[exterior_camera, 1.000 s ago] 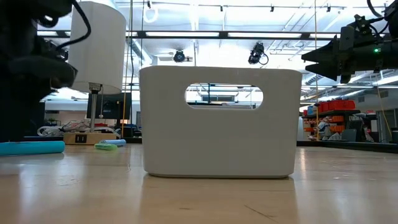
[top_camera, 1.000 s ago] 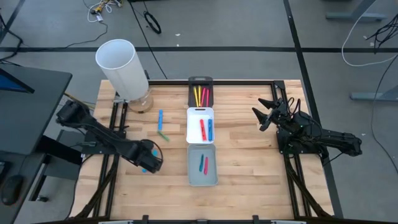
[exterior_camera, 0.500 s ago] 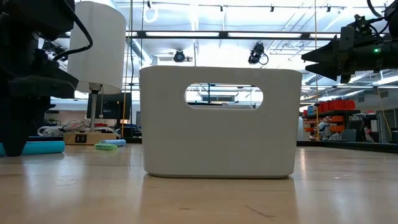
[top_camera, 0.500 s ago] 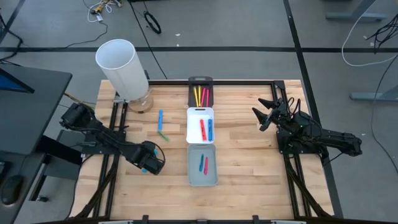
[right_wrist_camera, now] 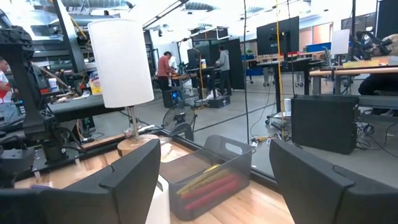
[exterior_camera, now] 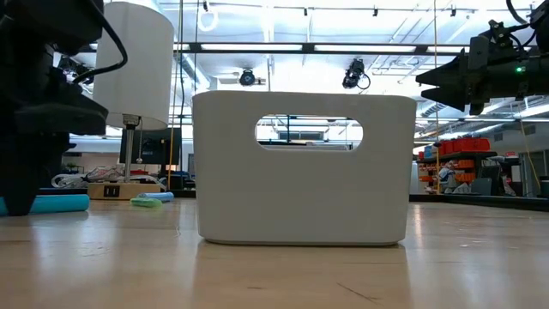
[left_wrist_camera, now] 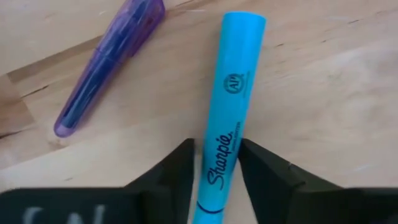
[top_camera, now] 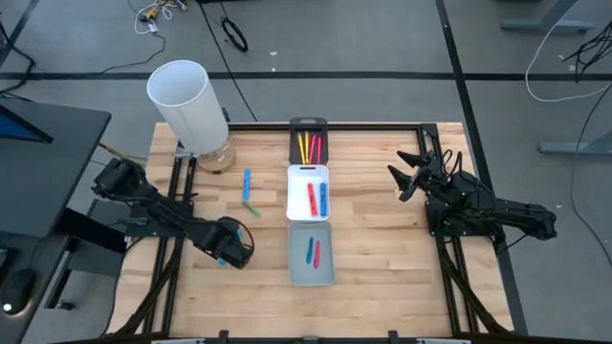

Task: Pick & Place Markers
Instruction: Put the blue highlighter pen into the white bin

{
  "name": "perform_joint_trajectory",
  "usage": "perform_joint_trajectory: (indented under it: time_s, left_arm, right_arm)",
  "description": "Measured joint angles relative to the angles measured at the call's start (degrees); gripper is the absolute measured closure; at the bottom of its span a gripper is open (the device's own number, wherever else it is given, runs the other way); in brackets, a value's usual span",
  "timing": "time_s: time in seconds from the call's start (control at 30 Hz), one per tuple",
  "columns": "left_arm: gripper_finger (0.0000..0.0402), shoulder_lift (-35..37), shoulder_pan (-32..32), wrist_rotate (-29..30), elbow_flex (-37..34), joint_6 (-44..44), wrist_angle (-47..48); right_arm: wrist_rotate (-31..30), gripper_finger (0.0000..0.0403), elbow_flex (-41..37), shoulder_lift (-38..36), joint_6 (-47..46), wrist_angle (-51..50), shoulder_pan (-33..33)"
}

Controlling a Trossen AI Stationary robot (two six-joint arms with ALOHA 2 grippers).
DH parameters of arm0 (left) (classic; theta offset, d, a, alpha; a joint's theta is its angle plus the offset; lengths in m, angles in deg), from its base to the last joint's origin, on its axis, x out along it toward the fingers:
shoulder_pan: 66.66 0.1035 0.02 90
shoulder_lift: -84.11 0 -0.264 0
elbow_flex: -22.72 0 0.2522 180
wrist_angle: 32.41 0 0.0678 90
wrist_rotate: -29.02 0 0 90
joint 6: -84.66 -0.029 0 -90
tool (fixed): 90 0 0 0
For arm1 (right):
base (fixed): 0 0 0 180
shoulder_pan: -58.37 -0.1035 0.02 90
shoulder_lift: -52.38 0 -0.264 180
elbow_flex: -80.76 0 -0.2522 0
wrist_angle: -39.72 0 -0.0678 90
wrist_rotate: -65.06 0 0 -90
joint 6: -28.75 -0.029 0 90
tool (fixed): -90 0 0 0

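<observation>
A light blue marker (left_wrist_camera: 231,93) lies flat on the wooden table (top_camera: 382,248), with a purple marker (left_wrist_camera: 109,65) beside it. My left gripper (left_wrist_camera: 217,163) stands over it at the table's left near side (top_camera: 228,250), pointing down, closing on its barrel. In the low view the blue marker (exterior_camera: 56,202) sticks out from behind that gripper. Another blue marker (top_camera: 246,182) and a green marker (top_camera: 251,207) lie farther back. My right gripper (top_camera: 406,177) hangs open at the right, above the table. My left gripper has the blue marker's printed barrel (left_wrist_camera: 219,146) between its two fingers, one on each long side. The fingers (left_wrist_camera: 180,168) come from above, pointing down, across the marker. The marker lies flat on the table.
Three trays stand in a row down the middle: a black tray (top_camera: 308,127) with yellow and red markers, a white tray (top_camera: 293,196) with a red and a blue one, and a grey tray (top_camera: 296,258) with a blue and a red one. A tall white cylinder (top_camera: 186,105) stands far left.
My left gripper has come down to the table over the light blue marker, then kept still. The marker has stayed where it lay.
</observation>
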Motion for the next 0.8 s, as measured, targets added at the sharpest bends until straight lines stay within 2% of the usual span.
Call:
perform_joint_trajectory:
  time_s: [0.2,0.43,0.8]
  left_arm:
    - [0.0336,0.0,0.0,0.5,0.1,0.0,-0.5]
    - [0.0336,0.8,0.5,0.5,0.0,1.5,-0.6]
    - [0.0336,10.6,2.2,0.3,1.7,2.6,-0.2]
  right_arm:
    - [0.0,0.0101,0.0,0.0,0.0,0.0,0.0]
    - [0.0,0.0101,0.0,0.0,0.0,0.0,0.0]
    - [0.0,0.0101,0.0,0.0,0.0,0.0,0.0]
